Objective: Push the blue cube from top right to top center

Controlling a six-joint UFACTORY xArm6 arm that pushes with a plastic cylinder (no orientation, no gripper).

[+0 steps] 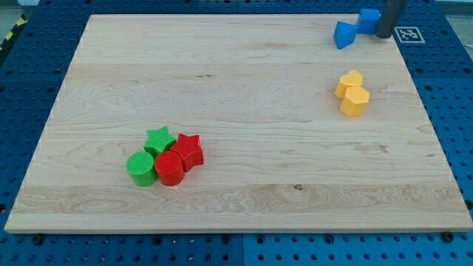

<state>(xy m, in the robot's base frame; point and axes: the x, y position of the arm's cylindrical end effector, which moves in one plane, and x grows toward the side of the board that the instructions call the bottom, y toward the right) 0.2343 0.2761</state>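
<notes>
One upright rod, no jaws, my tip (384, 36) touching blue cube (369, 18) rightward

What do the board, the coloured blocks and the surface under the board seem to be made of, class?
The pale wooden board looks like smooth, matt wood: grain lines and a small knot show. The green star block and yellow hexagonal block look like plastic, possibly 3D-printed, given faint ridges. The blue perforated surface looks like painted metal or plastic, with regular holes.
</notes>
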